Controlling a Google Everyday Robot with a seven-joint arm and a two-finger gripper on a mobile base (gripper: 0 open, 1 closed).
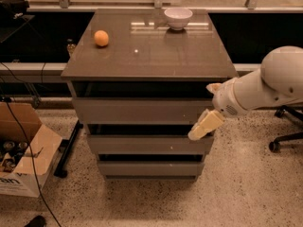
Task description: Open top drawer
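The top drawer (137, 110) is the widest grey-brown front, just under the cabinet's top, with a flat handleless panel and a dark gap above it. My gripper (201, 111) comes in from the right on a white arm and sits at the drawer front's right end. It is open: one cream finger (213, 87) is by the gap above the panel, the other finger (204, 126) reaches down over the gap below it. Whether they touch the panel I cannot tell.
Two narrower drawer fronts (149, 144) lie below. An orange (101, 38) and a white bowl (178, 18) rest on the cabinet top (151, 56). An open cardboard box (23, 155) and cables lie on the floor at left; an office chair base (286, 136) stands at right.
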